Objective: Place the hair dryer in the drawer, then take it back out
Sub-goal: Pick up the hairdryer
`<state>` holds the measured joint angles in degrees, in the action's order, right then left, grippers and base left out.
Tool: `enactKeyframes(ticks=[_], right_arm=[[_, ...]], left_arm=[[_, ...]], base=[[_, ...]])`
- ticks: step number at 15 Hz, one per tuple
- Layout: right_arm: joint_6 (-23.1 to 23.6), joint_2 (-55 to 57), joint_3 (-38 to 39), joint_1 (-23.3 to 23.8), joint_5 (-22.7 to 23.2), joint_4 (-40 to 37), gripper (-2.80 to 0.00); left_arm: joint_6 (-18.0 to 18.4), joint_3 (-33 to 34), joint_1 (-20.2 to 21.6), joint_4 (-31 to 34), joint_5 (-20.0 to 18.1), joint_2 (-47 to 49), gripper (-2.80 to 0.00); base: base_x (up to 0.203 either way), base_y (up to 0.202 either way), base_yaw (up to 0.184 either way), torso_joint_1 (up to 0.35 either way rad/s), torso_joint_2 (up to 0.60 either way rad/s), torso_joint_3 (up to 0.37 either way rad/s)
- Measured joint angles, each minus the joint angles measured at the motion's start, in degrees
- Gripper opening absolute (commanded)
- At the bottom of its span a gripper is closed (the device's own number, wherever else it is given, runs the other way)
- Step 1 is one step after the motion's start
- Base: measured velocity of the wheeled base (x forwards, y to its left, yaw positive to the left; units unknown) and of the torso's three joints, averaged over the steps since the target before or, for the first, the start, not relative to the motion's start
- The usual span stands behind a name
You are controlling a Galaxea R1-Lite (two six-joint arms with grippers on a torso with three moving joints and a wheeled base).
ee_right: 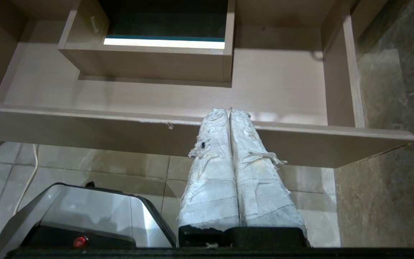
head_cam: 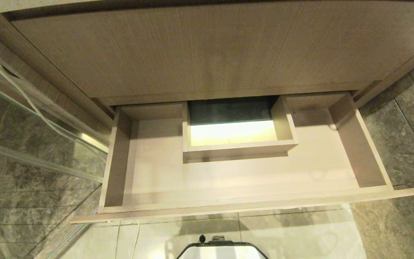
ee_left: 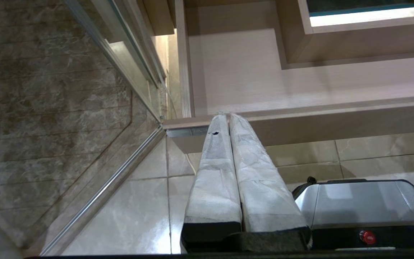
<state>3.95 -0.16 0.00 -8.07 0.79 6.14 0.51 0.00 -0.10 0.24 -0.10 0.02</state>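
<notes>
Closed left gripper point(ee_left: 229, 117) before open drawer point(ee_left: 300, 118)

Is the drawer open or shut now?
Open. The drawer is pulled out from under the cabinet panel, and its bare wooden bottom shows; no hair dryer is visible inside.

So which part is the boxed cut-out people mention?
Start at the open drawer under the wood panel. At its back middle sits a walled cut-out. Only it has no wooden bottom: bright floor shows through.
</notes>
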Motion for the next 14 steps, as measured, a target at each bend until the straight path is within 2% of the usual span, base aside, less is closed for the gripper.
enactKeyframes(ticks=[14], right_arm=[[-0.05, 0.06, 0.0, 0.0, 0.02, 0.11, -2.8]], left_arm=[[-0.07, 0.0, 0.0, 0.02, 0.0, 0.0, -2.8]], base=[[0.0, 0.0, 0.0, 0.29, -0.54, -0.259]])
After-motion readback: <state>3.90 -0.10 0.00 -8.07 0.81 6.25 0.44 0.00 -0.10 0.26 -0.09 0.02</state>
